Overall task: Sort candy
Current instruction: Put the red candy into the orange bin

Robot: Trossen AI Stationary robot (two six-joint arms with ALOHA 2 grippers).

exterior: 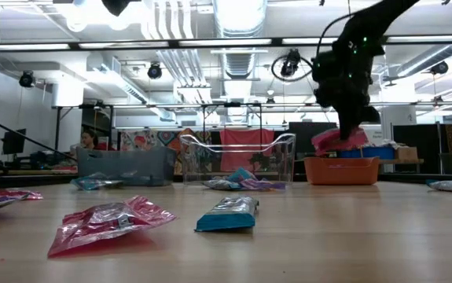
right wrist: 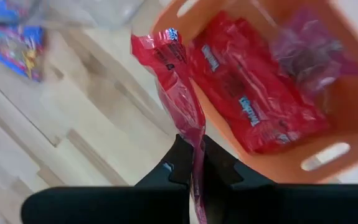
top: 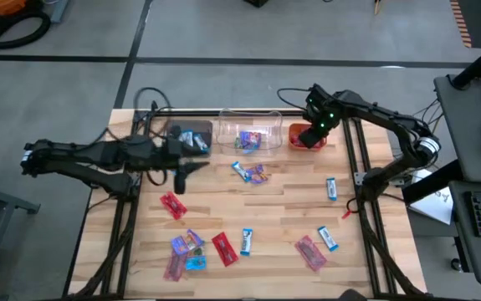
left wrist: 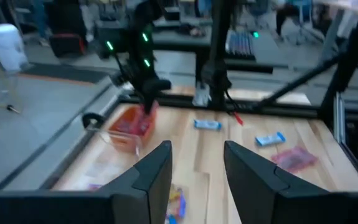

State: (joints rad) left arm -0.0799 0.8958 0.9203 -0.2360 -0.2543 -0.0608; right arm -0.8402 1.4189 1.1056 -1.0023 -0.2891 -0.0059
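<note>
My right gripper [top: 312, 134] is above the orange bin [top: 322, 142] at the table's far right, shut on a red candy [right wrist: 169, 62]. The bin holds more red candies [right wrist: 247, 106]. My left gripper [left wrist: 197, 177] stands open and holds nothing; it is raised above the table's left part, near the dark grey bin [top: 191, 135]. Loose candies lie flat on the wood: red ones [top: 172, 205], blue-and-white ones [top: 330, 188] and purple ones [top: 186, 242]. The clear bin [top: 253, 134] holds a few candies. My right gripper pinches the red candy by one end of its wrapper [right wrist: 195, 142] between its two fingers. The fingers come from above, slanting down, and lie along the wrapper. The candy hangs below them, lifted clear, over the orange bin's rim [exterior: 341, 161].
The three bins stand in a row along the table's far edge. Two candies [top: 248, 172] lie just in front of the clear bin. More candies are scattered over the near half of the table [top: 309, 252]. Black frame rails run along the table's left and right sides.
</note>
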